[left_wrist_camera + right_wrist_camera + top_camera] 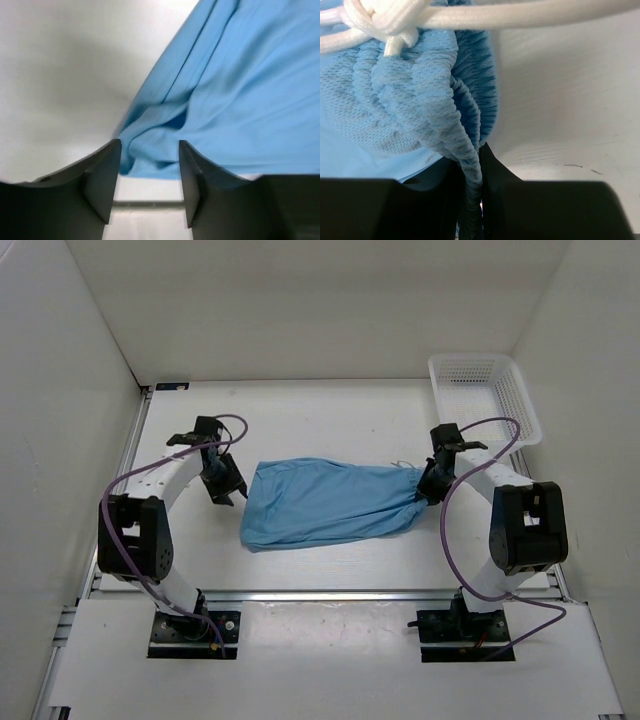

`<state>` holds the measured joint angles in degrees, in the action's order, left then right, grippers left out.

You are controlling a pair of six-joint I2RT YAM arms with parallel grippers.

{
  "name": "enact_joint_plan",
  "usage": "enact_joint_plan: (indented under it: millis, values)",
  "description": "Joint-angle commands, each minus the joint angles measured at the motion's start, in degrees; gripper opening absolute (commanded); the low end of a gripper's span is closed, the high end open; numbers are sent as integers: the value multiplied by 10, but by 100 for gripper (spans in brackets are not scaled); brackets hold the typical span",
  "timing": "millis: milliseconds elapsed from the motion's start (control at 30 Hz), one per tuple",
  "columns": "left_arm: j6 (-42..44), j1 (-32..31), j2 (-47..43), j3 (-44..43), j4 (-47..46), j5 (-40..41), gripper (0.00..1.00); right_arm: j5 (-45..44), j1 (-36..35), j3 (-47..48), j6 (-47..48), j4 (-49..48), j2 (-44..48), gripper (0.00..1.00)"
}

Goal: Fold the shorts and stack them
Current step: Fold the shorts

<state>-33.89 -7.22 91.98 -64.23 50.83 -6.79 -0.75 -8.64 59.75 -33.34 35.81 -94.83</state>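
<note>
Right gripper (480, 156), wrist view: I see its two dark fingers drawn nearly together, pinching a ridge of the gathered elastic waistband (465, 120), which runs down between them. Just above the grip, the knotted white drawstring (385, 22) crosses the bunched fabric, one strand running off to the right over the bare white table (300, 410). Left gripper (150, 146), wrist view: its fingers (100, 185) stand apart with a plain gap and clamp nothing. A crumpled corner of light blue cloth lies just beyond the tips, and I cannot tell whether it touches them. Overhead view: the shorts (325, 505) lie spread across the middle of the table between the two arms. The waistband end is gathered to a narrow neck at the right gripper, and the wider leg end lies just beside the left gripper. A white mesh basket (485, 390) sits at the far right corner, apart from the shorts.
</note>
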Motion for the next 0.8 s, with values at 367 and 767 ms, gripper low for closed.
enact_joint_plan:
  millis: [367, 767]
  values:
    - [3, -27, 137, -49, -37, 5, 10, -65, -8, 72, 36, 42, 21, 0]
    - [-10, -46, 166, -36, -68, -12, 10, -163, -202, 253, 48, 133, -16, 0]
